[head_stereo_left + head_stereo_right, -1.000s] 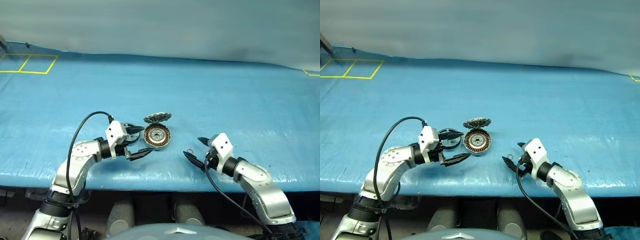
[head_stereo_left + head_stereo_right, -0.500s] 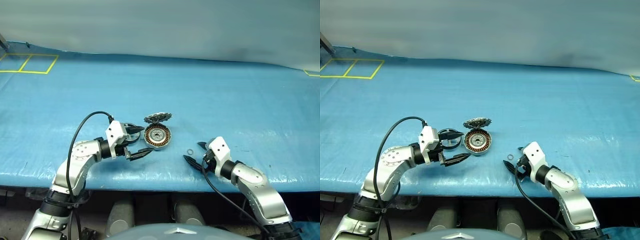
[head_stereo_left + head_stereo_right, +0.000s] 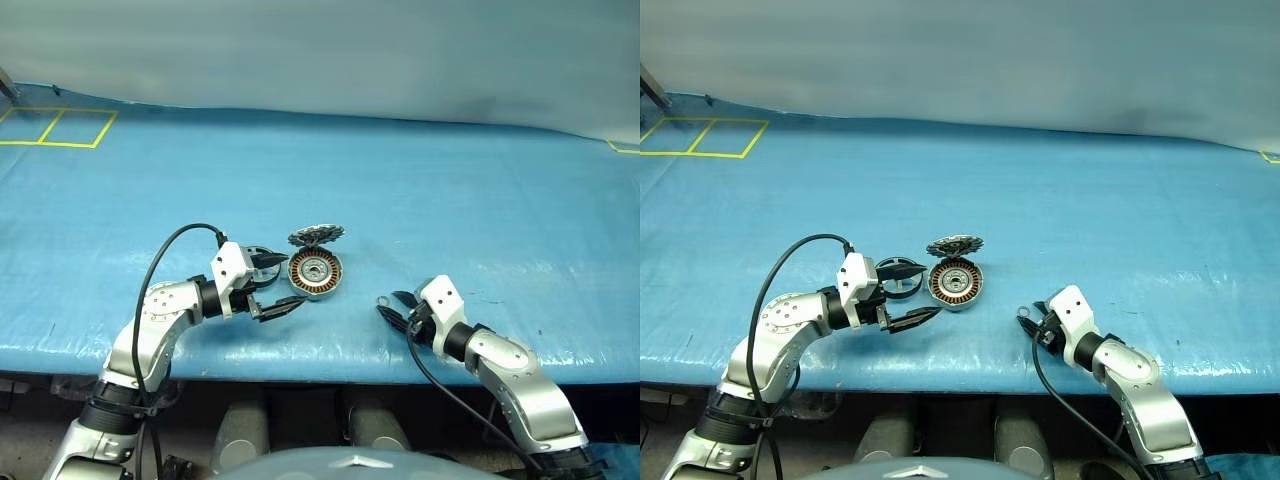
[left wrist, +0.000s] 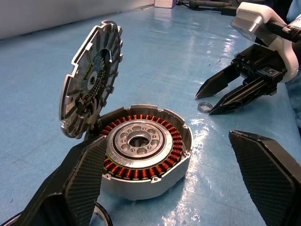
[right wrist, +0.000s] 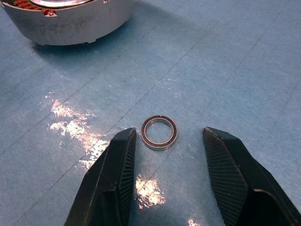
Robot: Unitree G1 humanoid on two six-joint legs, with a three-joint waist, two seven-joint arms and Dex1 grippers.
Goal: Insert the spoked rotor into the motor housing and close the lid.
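A wide counter covered in a crinkled blue sheet runs across the head views, its near edge dropping into dark space below. Behind it, at twelve o'clock, stands a plain pale grey-blue wall. Yellow tape lines mark out squares on the sheet at ten o'clock, and another yellow corner shows at two o'clock. Light glints off the sheet in soft white patches.

right gripper lower on the table, jaws narrowed from wide, now straddling small ring
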